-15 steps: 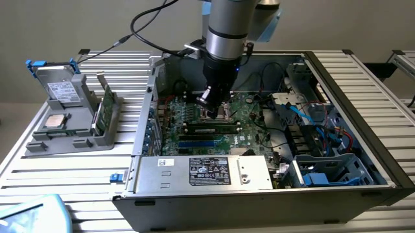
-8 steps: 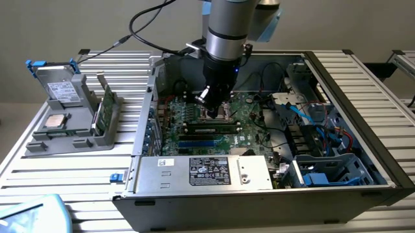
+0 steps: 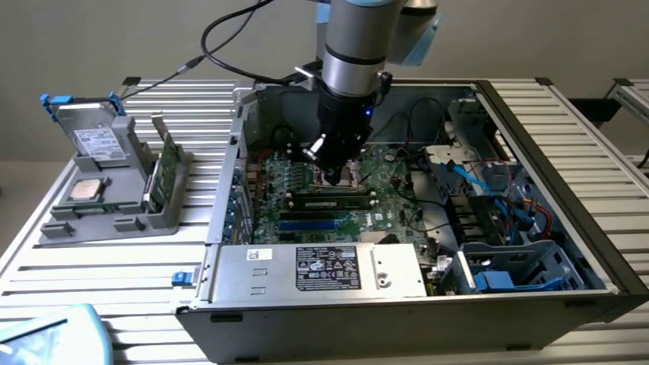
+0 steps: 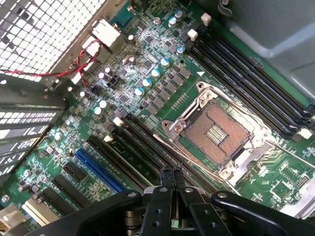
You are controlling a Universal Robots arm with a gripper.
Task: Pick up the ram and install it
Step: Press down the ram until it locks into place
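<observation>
Ribbed aluminium slats form the desk [image 3: 91, 266], and on it sits an open computer case [image 3: 598, 251] with the arm reaching down into it. Inside, the hand [image 4: 171, 178] is clenched, its two dark fingers [image 4: 166, 179] pressed together with nothing between them, and it hangs low over the green motherboard [image 4: 147, 88]. In the wrist view the fingertips sit just above the long black memory slots [image 4: 142, 147], with the open silver processor socket [image 4: 216, 132] close beside them and a blue slot [image 4: 98, 169] a little further off. In the exterior view the ram [image 3: 330, 201] lies seated in one of those slots, a dark narrow stick with a small pale label, just in front of the hand and apart from it. Nearer the camera, a grey power supply [image 3: 319, 270] with a black label covers the front edge of the case. Blue and red cables [image 3: 507, 198] run through the side of the case toward the exterior view's right. Well apart, on the exterior view's left, a grey holder [image 3: 112, 205] carries a square silver processor chip [image 3: 87, 190], an upright green card [image 3: 163, 171] and a drive in a blue-handled bracket [image 3: 96, 137].
</observation>
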